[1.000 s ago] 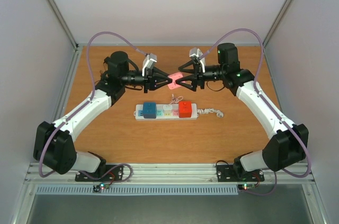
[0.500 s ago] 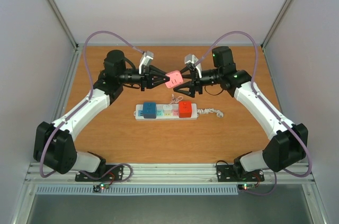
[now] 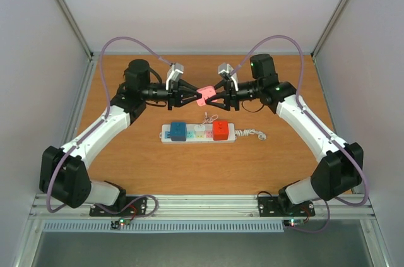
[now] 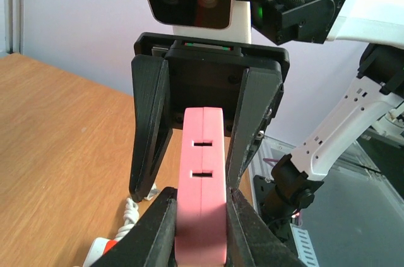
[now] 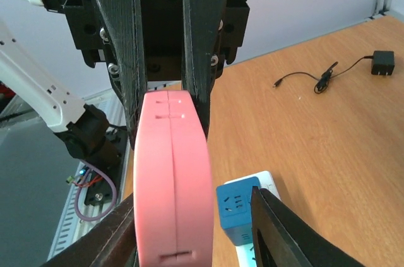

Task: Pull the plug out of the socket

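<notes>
Lying nearest the arm bases, the socket [image 3: 199, 132] sits flat on the table [image 3: 189, 172], with a blue cube [image 3: 178, 130] and a red cube [image 3: 220, 130] seated in it. Beyond and above it the pink plug [image 3: 205, 95] hangs in the air, so the pull itself looks done; passing it over or setting it down seems left. The left tool [image 3: 193, 96] clamps it. The right tool [image 3: 216, 96] straddles it. Both wrist views show a gap beside one finger [image 5: 284, 235], and only the top view shows the whole strip.
</notes>
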`<state>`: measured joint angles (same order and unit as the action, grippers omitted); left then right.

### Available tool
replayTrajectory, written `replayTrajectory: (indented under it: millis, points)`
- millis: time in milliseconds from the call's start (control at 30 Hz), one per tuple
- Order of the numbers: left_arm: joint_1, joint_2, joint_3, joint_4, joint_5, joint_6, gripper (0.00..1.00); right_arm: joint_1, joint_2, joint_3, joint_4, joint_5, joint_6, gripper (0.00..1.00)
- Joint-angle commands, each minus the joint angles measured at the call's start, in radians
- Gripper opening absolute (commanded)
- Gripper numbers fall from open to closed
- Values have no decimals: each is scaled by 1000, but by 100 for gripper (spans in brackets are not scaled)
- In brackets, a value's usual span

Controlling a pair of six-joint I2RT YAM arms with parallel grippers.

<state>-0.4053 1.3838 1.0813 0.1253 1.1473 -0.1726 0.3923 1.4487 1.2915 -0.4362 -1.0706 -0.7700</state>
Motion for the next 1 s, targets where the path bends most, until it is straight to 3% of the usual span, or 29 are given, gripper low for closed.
replayTrajectory:
  millis: [0, 200, 567, 700, 967]
  points:
    - [-47, -38, 37, -114, 57, 114, 1, -4, 24, 54, 73, 29, 58, 43]
    - [-46, -37, 45, -189, 7, 170, 1, -9, 30, 56, 78, 22, 55, 43]
    - [64, -10, 36, -118, -186, 97, 1, -7, -4, 48, 58, 9, 4, 77]
    - [101, 31, 83, -230, -293, 188, 1, -7, -17, 38, 51, 44, -6, 87]
    - [132, 151, 184, -405, -669, 451, 1, -9, -49, -8, 56, 110, -5, 92]
